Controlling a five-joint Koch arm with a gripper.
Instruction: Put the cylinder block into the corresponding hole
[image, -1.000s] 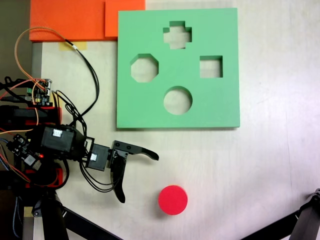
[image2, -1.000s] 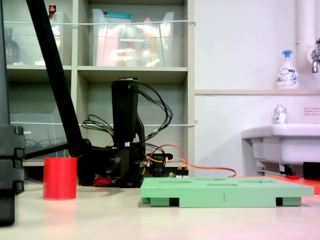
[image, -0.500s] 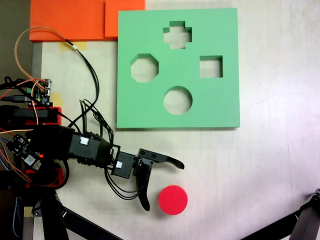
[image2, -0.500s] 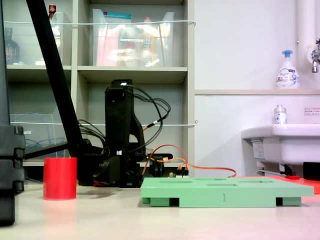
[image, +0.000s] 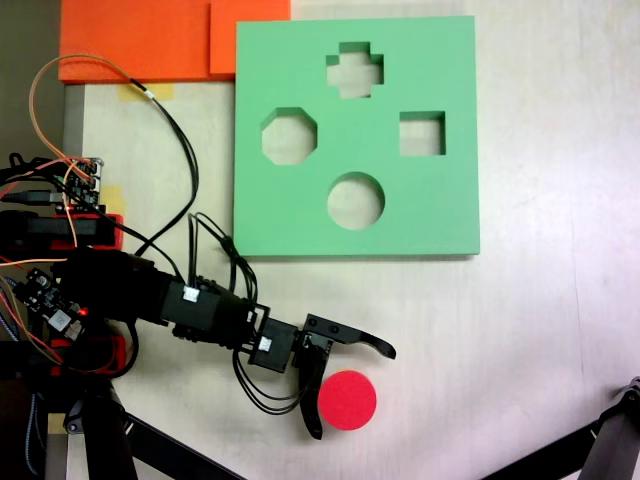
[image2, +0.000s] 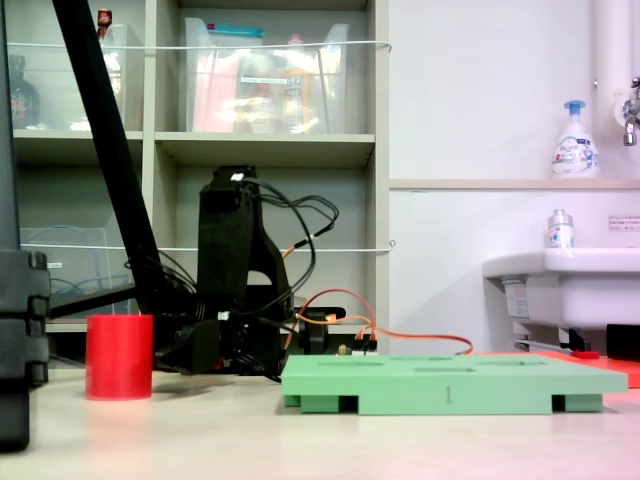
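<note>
One step is in hand: the reach. Wide-open claw (image: 352, 392) straddles the cylinder block (image: 348, 400), empty; the block stands on the desk (image: 520, 330) below the green board (image: 440, 200). Next: close squarely, lift, carry to the corresponding hole (image: 356, 201).

In a fixed view, the black gripper's fingertips are in plain view beside the short red foam cylinder block (image2: 119, 356); the orange foam sheet (image: 150, 38) is cropped at 12 o'clock.

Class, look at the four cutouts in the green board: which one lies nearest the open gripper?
The circular cutout, at the board's lower edge in the top-down fixed view, lies nearest the gripper. The octagon, square and cross sit farther up the green board.
</note>
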